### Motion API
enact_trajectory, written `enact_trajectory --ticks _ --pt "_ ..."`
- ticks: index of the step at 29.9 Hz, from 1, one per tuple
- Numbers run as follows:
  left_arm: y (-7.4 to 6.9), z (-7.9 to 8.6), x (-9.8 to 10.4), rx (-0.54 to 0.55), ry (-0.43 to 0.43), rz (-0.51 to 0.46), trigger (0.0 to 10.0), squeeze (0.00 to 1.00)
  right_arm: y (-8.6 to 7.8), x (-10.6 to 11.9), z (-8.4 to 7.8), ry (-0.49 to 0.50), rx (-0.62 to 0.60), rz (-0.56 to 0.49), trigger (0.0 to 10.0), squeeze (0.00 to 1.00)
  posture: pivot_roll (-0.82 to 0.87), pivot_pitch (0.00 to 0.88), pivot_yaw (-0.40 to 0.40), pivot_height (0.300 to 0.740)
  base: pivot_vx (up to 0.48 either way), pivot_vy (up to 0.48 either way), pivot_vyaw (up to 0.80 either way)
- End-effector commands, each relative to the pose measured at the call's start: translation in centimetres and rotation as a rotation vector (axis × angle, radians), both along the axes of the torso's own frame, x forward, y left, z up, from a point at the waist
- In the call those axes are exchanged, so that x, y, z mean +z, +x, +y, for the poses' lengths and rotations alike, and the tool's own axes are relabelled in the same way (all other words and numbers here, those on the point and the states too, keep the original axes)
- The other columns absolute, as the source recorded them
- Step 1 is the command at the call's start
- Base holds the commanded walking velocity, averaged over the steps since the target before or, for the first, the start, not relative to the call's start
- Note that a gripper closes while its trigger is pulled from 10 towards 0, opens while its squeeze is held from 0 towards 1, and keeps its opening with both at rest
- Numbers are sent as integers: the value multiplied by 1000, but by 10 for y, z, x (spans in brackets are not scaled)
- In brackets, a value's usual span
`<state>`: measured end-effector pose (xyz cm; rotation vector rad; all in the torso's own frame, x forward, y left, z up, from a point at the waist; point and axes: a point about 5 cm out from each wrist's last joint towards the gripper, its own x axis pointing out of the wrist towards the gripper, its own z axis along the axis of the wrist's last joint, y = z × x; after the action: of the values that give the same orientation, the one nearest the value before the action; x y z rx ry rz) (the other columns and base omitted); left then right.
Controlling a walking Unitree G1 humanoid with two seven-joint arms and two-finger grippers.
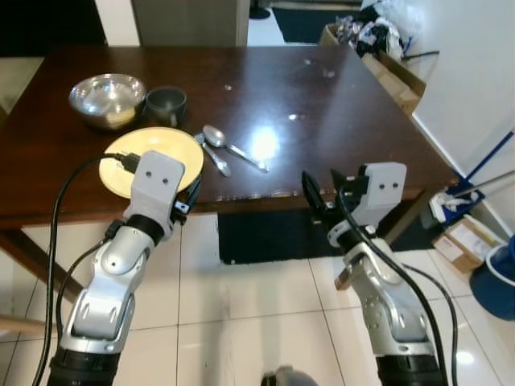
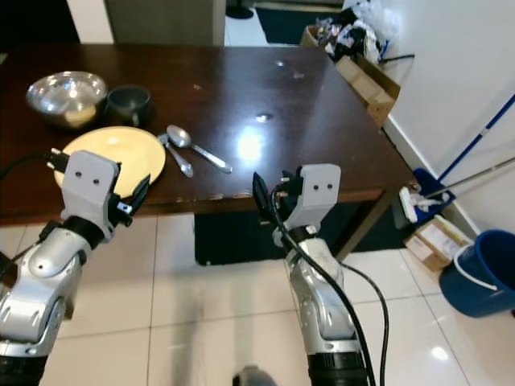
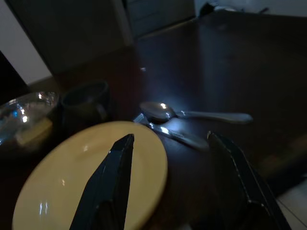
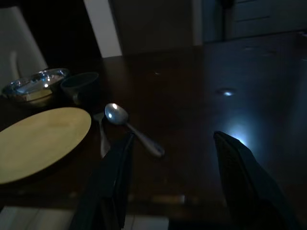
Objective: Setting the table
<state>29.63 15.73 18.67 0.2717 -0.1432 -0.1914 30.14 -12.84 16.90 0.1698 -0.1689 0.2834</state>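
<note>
The yellow plate (image 1: 151,160) sits at the near-left edge of the surface (image 1: 322,104), spoon (image 1: 232,147) just right, within reach. Left gripper (image 3: 170,179), jaws spread, hovers at the plate's near rim; right gripper (image 4: 175,184), also spread, waits off the near edge.

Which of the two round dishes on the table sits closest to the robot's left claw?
The yellow plate. It lies at the table's near edge, right by the left gripper, whose open fingers hover at its rim. The steel bowl sits farther back, beside the dark cup.
</note>
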Motion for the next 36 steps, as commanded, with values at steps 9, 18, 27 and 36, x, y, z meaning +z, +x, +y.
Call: enact_trajectory --ticks 9,18,27,36 --pt "0 14 -3 59 38 12 10000 0 -11 -5 16 -24 201 33 10000 0 -69 29 23 740 360 0 0" --pt "-5 13 -1 12 64 29 10000 0 -17 -12 20 -96 324 78 10000 0 -61 40 22 740 350 0 0" --pt "-22 -6 2 -327 50 142 10000 0 -14 -22 25 -228 542 105 10000 0 -44 49 15 740 100 0 0" --pt "-33 3 4 -429 118 190 10000 0 37 -27 8 -324 339 116 10000 0 5 73 24 740 0 0 0"
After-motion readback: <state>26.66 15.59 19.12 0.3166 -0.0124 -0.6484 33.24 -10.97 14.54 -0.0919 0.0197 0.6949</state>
